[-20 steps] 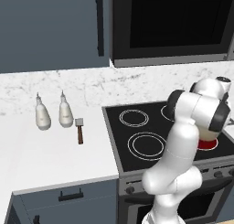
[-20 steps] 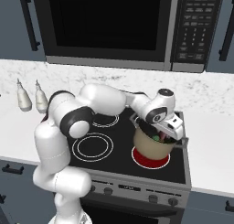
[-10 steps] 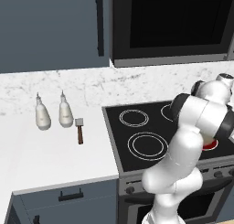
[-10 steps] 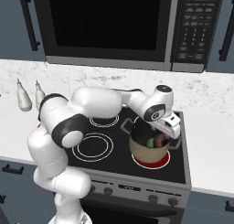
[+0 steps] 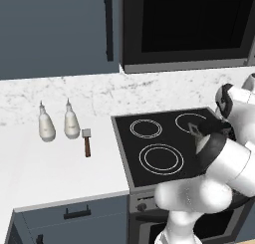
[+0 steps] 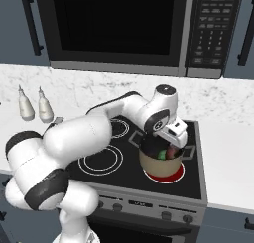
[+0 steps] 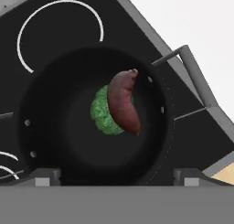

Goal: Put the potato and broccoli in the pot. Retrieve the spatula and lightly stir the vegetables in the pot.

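While your gripper point(image 7: 117, 175) hangs directly over the pot point(image 6: 161, 163), start with what sits far off to its left: two white pointed-tip bottles point(image 5: 58, 123) stand on the counter point(image 5: 45, 171), and just right of them lies the spatula point(image 5: 86, 141), flat, blade toward the wall and handle toward you. It is well apart from the hand, with the cooktop's point(image 5: 164, 146) left burners between, so I judge it your next target.

Nothing stands on the counter in front of the spatula's handle, so you have open room to come down on it from above. The nearer bottle is close beside the blade, which makes the handle end the safer place to grip.

Moving right, you reach the pot on the glowing front right burner, straight below the fingers. Both vegetables lie in it: the broccoli point(image 7: 104, 112) on the dark floor near the middle, and the potato point(image 7: 124, 104) resting across it, touching it. That placement reads as the first part of the task done.

Your fingers point(image 7: 42, 177) are spread wide, one tip to each side, and hold nothing. They sit above the rim, so rise straight before you swing left.

Right of the hand, the pot's grey side handle point(image 7: 195, 77) juts outward toward the cooktop's edge, and beyond it the pale counter begins. The microwave point(image 6: 129, 31) overhangs, so your headroom looks limited.
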